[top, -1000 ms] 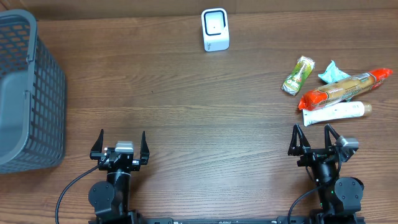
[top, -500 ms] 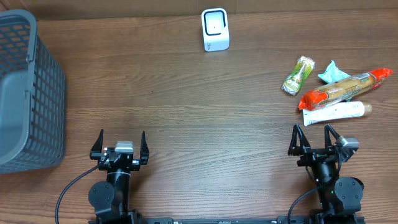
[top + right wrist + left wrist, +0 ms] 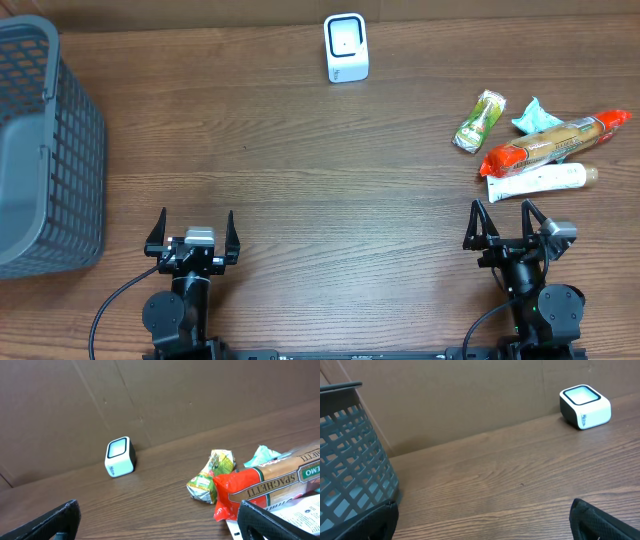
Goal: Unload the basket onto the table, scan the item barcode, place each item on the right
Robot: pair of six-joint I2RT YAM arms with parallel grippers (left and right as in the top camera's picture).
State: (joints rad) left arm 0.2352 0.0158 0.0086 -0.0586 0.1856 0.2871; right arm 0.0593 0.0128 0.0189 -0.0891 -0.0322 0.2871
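A white barcode scanner (image 3: 346,47) stands at the back middle of the table; it also shows in the left wrist view (image 3: 585,406) and the right wrist view (image 3: 120,456). At the right lie a red spaghetti pack (image 3: 553,143) (image 3: 270,485), a green packet (image 3: 478,120) (image 3: 211,476), a teal wrapper (image 3: 534,115) and a white tube (image 3: 540,180). My left gripper (image 3: 192,232) rests open near the front left, holding nothing. My right gripper (image 3: 508,225) is open at the front right, just short of the tube, with nothing between its fingers.
A grey mesh basket (image 3: 40,150) stands at the left edge, also seen in the left wrist view (image 3: 350,455). A brown cardboard wall (image 3: 150,400) closes off the back of the table.
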